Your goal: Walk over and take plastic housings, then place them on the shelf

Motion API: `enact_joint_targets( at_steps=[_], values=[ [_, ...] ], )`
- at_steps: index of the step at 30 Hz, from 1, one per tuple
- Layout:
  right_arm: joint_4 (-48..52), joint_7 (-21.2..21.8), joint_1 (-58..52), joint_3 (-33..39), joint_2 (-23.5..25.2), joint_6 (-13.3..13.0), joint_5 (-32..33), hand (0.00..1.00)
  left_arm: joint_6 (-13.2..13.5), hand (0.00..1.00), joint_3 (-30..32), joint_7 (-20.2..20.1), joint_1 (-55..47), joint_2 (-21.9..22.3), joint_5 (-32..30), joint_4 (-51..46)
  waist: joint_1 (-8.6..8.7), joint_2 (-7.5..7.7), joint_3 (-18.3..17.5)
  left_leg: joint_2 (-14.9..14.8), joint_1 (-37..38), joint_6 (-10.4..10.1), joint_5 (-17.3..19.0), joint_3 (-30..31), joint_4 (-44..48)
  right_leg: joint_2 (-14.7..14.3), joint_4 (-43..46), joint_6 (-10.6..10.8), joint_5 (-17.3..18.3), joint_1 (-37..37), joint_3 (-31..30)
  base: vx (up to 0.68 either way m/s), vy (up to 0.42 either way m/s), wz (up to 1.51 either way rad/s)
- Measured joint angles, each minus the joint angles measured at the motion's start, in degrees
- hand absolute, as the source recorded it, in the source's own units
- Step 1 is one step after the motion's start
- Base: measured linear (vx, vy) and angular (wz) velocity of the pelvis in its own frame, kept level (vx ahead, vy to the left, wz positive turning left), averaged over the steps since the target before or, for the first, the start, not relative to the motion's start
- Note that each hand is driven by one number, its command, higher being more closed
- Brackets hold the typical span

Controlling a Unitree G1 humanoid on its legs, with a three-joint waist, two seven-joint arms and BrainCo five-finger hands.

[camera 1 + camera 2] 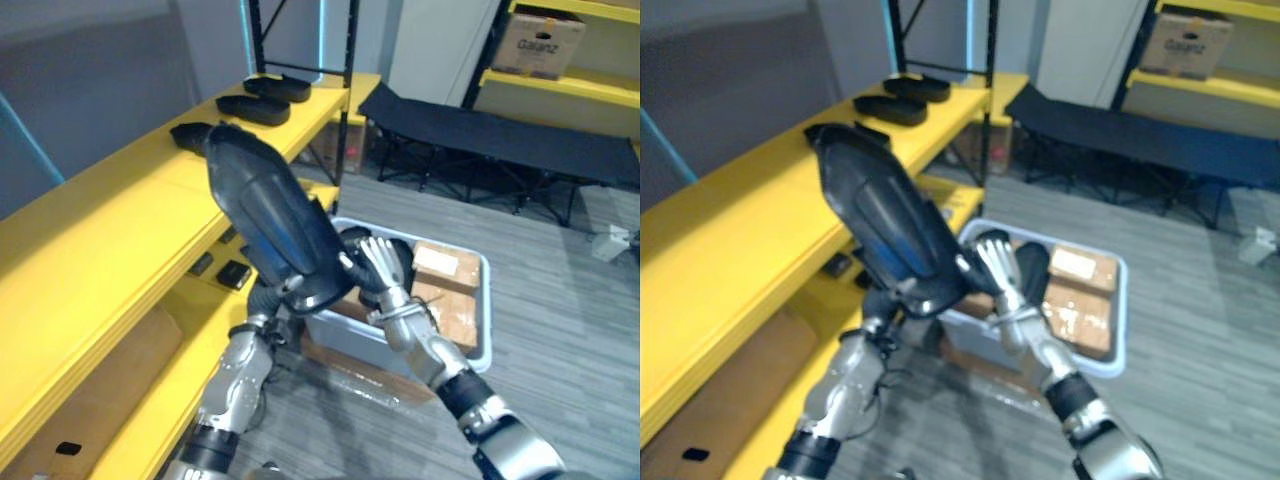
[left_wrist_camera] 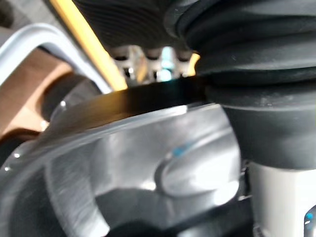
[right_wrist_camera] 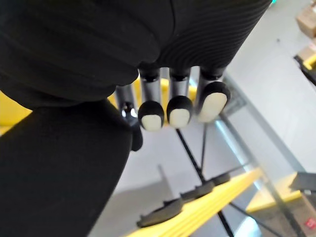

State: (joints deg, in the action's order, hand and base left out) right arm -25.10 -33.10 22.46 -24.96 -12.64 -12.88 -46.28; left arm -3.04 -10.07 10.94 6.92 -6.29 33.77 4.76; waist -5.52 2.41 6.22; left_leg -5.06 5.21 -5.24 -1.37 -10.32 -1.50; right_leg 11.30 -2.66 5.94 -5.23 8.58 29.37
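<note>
Fingers of the right hand [image 1: 386, 282] are straight and stand free, with the thumb on the edge of a big dark plastic housing [image 1: 270, 215]. The left hand [image 1: 268, 292] is under the low end of the housing, and I cannot tell how it holds on. Both arms reach up from below, and the housing is up in the air between the two hands. It leans, with its top end over the front edge of the yellow shelf [image 1: 110, 220].

Three more dark housings [image 1: 253, 108] lie in a row on that shelf, farther along. The nearest one is just behind the top of the held housing. Small black things [image 1: 233, 273] sit on the board below. On the floor is a grey bin [image 1: 487, 300] with brown boxes [image 1: 440, 265] in it. Past it stands a black folding cot [image 1: 500, 135]. High on another yellow shelf sits a cardboard box [image 1: 538, 40] with dark print on its side.
</note>
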Motion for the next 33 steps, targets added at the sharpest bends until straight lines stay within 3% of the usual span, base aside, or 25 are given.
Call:
enact_joint_targets(
  at_steps=[3,4,10,17,27,33],
  values=[
    [0.4,0.7,-1.2,0.0,0.0,-0.7,0.0,1.0,3.0,0.0,0.5,0.5,-0.1,0.0,-0.1,1.3,-0.14,0.0,0.0,-0.4,0.8,-0.3,0.2,-1.3,-0.1,-0.4,-0.2,-0.1,0.0,-0.1,-1.3,0.01,0.008,-0.19],
    [1.5,0.7,-2.1,0.0,-0.2,-0.8,0.0,1.0,4.3,1.0,0.7,1.1,-0.1,0.2,-0.1,1.6,0.08,0.02,0.0,-0.5,0.7,-0.3,0.3,-1.3,-0.1,-0.5,-0.2,-0.1,0.1,-0.1,-1.3,0.0,0.009,-0.12],
    [2.4,0.7,-5.1,-0.2,-1.4,-2.2,0.1,1.0,8.4,1.0,2.5,1.9,0.0,0.8,0.1,2.2,0.36,0.03,0.0,-0.5,0.7,-0.3,0.3,-1.6,-0.3,-0.5,-0.2,-0.1,0.0,-0.4,-1.6,0.0,0.004,-0.02],
    [2.4,0.6,-6.4,-0.8,-1.4,-2.4,-0.1,1.0,8.3,1.0,3.0,0.5,0.0,1.1,1.9,5.0,0.3,0.24,0.1,-0.5,0.7,-0.3,0.3,-1.6,-0.3,-0.5,-0.2,-0.1,0.0,-0.4,-1.7,0.0,0.0,0.0],
    [4.6,-0.5,-7.8,-1.2,-1.8,-2.3,-0.1,1.0,5.7,1.0,2.5,-9.6,-0.5,-1.0,6.6,8.2,0.33,0.23,0.2,-0.5,0.9,-0.3,0.4,-2.4,-0.2,-0.5,-0.2,-0.1,0.0,-0.7,-2.6,0.0,0.01,-0.03],
    [6.8,-1.8,-7.8,-2.9,-3.1,-2.3,-0.1,1.0,8.6,1.0,0.2,-13.2,-2.4,-3.3,11.4,8.4,0.8,-0.14,0.4,-0.6,0.9,-0.3,0.6,-2.5,0.0,-0.5,-0.2,-0.1,0.0,-0.7,-2.7,0.0,0.0,0.0]
  ],
)
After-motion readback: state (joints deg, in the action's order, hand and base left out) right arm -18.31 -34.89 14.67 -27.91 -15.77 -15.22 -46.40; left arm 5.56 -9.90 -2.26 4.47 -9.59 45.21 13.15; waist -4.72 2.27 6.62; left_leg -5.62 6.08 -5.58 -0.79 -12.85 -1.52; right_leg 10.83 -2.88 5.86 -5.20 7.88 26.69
